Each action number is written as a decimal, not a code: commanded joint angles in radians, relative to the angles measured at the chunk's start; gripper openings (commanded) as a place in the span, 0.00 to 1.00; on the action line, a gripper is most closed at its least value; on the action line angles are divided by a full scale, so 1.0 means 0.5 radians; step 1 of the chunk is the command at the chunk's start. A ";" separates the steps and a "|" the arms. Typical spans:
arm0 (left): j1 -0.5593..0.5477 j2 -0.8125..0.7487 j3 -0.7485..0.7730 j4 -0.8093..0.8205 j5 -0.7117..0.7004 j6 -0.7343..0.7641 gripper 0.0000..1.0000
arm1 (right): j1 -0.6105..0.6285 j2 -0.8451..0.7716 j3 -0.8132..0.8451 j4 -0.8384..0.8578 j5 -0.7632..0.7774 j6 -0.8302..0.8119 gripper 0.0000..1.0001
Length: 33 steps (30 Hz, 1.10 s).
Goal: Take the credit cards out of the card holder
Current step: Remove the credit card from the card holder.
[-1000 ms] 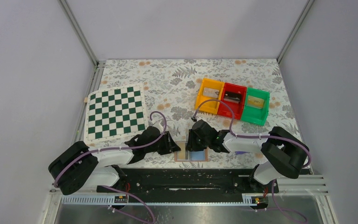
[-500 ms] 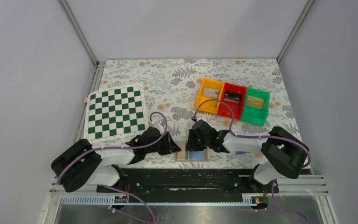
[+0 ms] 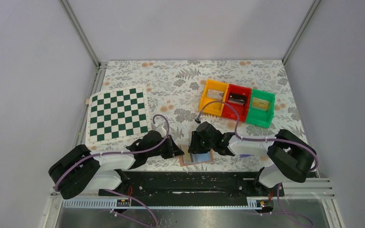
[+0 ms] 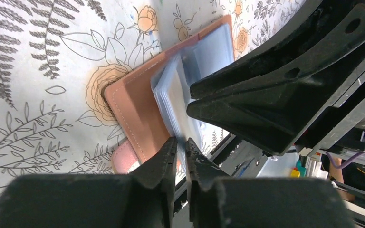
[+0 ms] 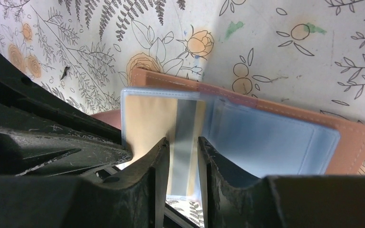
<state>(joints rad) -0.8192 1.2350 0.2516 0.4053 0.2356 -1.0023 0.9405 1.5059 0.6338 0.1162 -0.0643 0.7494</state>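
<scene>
The card holder (image 3: 200,158) lies open on the floral surface (image 3: 171,80) at the near edge, between the two end effectors. Its tan cover is flat on the surface and its clear sleeves (image 4: 171,90) are fanned upward.

Left end effector (image 4: 180,144): fingers almost together, pinching the near edge of the sleeves.

Right end effector (image 5: 182,140): fingers a narrow gap apart over the sleeve page, nothing clamped between them. A yellowish card (image 5: 147,123) with a grey stripe shows inside the sleeve, under the gap. Whether the tips press on the page cannot be told.

The chessboard (image 3: 118,115) lies far left. The orange, red and green bins (image 3: 236,102) stand far right.
</scene>
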 commanded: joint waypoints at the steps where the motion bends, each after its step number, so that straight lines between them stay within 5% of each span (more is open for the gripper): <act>1: -0.032 -0.026 0.005 0.347 0.178 -0.033 0.07 | 0.018 -0.072 -0.051 0.096 -0.040 0.021 0.36; 3: -0.035 -0.010 0.009 0.357 0.190 -0.030 0.00 | 0.018 -0.097 -0.057 0.099 -0.048 0.020 0.36; 10: -0.034 -0.023 -0.011 0.426 0.215 -0.086 0.00 | 0.019 -0.179 -0.126 0.200 -0.134 0.033 0.39; 20: -0.037 -0.160 0.049 0.177 0.154 -0.007 0.00 | 0.018 -0.283 -0.176 0.261 -0.267 -0.005 0.68; 33: -0.036 -0.223 0.121 -0.157 -0.026 0.014 0.00 | 0.018 -0.410 -0.220 0.272 -0.341 -0.011 0.72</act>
<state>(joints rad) -0.8318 1.1534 0.2653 0.3439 0.2642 -1.0096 0.9417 1.3479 0.5144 0.2008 -0.1963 0.7490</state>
